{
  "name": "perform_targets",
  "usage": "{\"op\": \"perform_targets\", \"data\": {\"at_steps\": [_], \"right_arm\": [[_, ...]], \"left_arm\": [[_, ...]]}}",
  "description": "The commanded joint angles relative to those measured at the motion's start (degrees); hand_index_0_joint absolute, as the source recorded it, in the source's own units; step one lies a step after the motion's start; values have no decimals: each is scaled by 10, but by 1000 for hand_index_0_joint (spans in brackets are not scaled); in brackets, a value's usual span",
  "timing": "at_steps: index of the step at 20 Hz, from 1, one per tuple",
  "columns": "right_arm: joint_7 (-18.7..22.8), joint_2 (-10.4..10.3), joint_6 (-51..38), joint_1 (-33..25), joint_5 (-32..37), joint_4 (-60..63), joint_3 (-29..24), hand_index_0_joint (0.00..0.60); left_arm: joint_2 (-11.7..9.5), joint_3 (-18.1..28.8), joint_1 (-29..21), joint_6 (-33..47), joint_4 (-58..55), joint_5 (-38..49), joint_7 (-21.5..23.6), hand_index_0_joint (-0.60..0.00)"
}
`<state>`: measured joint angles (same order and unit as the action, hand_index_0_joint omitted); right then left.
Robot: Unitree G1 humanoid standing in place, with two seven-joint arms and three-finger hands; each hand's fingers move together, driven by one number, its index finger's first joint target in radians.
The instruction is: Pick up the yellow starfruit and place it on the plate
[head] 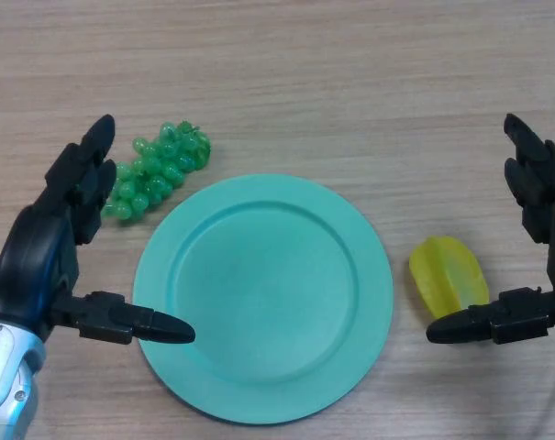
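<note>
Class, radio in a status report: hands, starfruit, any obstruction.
Both hands open: left hand, right hand. Starfruit on table right of plate, ungrasped. Grapes left, not obstructing.

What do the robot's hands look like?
Both hands are black and chunky, built from blocky jointed pieces. The left hand has thick fingers with rounded tips and a thumb that tapers to a smooth tip. Its wrist joins a shiny silver-white arm shell with a small round screw hole. The right hand looks the same, but its arm is out of view.

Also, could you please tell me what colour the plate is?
The plate is a plain teal green with no pattern, seen best in the head view.
</note>
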<state>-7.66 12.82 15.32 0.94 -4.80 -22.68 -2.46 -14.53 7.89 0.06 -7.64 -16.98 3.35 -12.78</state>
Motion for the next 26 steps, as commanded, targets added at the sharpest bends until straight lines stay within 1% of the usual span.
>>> {"op": "perform_targets", "data": {"at_steps": [1,5,7,10,13,15,16,18,21,22,23,24,26], "right_arm": [[15,11,-90,-15,-29,-31,-14,0],[15,8,-101,-9,-44,-25,-7,0],[20,9,-109,-13,-72,-8,1,0],[15,10,-132,-20,-147,35,20,0],[11,11,-150,-36,-178,83,30,0],[21,13,-181,-56,-190,138,30,0],[37,16,-215,-70,-203,185,28,0],[55,20,-244,-87,-209,237,24,0],[55,23,-267,-91,-206,275,25,0],[54,23,-270,-90,-206,276,24,150],[53,24,-271,-89,-206,277,23,251],[55,29,-283,-90,-221,283,21,401],[48,35,-298,-84,-229,283,13,600]], "left_arm": [[-23,35,-16,85,-23,9,-5,0],[-25,37,-16,74,-23,17,-17,0],[-26,40,-16,71,-24,20,-16,0],[-24,42,-9,98,-10,11,-11,0],[-24,42,-7,100,-11,3,-10,0],[-22,41,-5,105,-8,3,-6,0],[-22,42,-3,106,-7,2,-6,0],[-23,45,-1,100,-8,4,-11,0],[-24,46,-2,101,-6,3,-10,0],[-24,47,-2,101,-7,3,-9,0],[-24,47,-2,100,-7,4,-9,0],[-24,48,-2,101,-6,4,-8,0],[-25,49,-3,97,-5,2,-6,0]]}}
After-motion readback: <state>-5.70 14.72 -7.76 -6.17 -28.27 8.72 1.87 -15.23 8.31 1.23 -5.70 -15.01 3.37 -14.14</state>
